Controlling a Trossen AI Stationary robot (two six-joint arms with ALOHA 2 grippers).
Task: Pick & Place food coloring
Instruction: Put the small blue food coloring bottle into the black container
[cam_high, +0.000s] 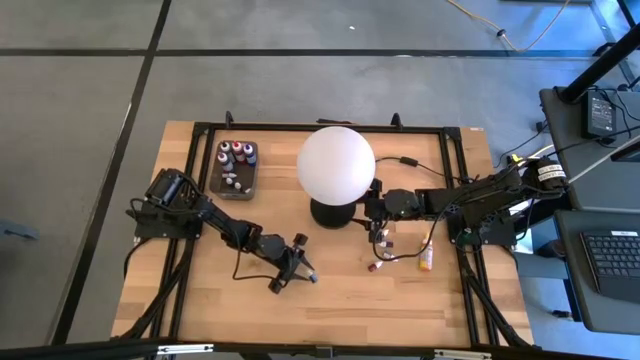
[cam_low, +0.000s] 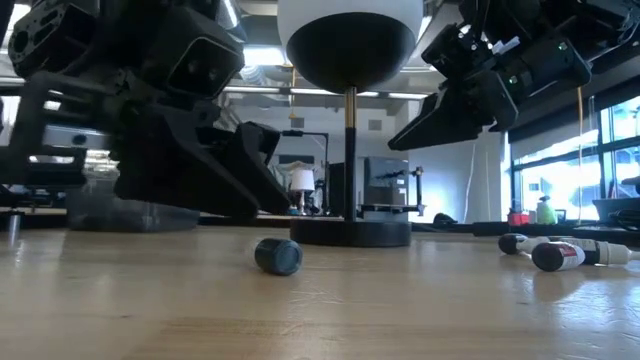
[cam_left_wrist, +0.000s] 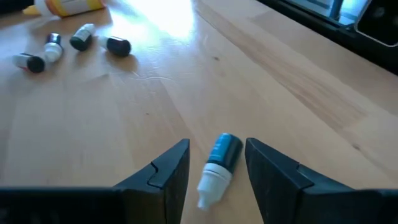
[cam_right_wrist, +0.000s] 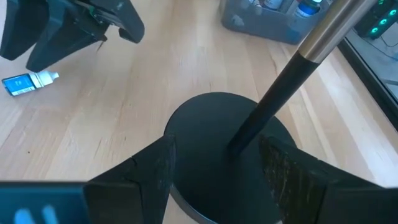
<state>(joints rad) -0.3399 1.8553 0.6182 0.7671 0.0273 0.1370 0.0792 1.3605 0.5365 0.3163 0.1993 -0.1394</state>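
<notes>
A small food coloring bottle (cam_left_wrist: 219, 163) with a blue label and a white cap lies on its side on the wooden table. My left gripper (cam_left_wrist: 217, 177) is open, one finger on each side of the bottle with a gap at both. In the low view the bottle (cam_low: 278, 256) shows end-on. My right gripper (cam_right_wrist: 217, 171) is open above the black base (cam_right_wrist: 205, 124) of the white globe lamp (cam_high: 336, 165) and touches nothing. Several more small bottles (cam_left_wrist: 56, 46) and an orange one (cam_high: 427, 262) lie loose near the right arm.
A dark grey tray (cam_high: 250, 186) holding several small bottles stands at the far left, beside the lamp. The lamp's stem (cam_right_wrist: 292, 74) rises just ahead of my right gripper. A cable (cam_high: 405, 160) runs behind the lamp. Bare wood lies along the near edge.
</notes>
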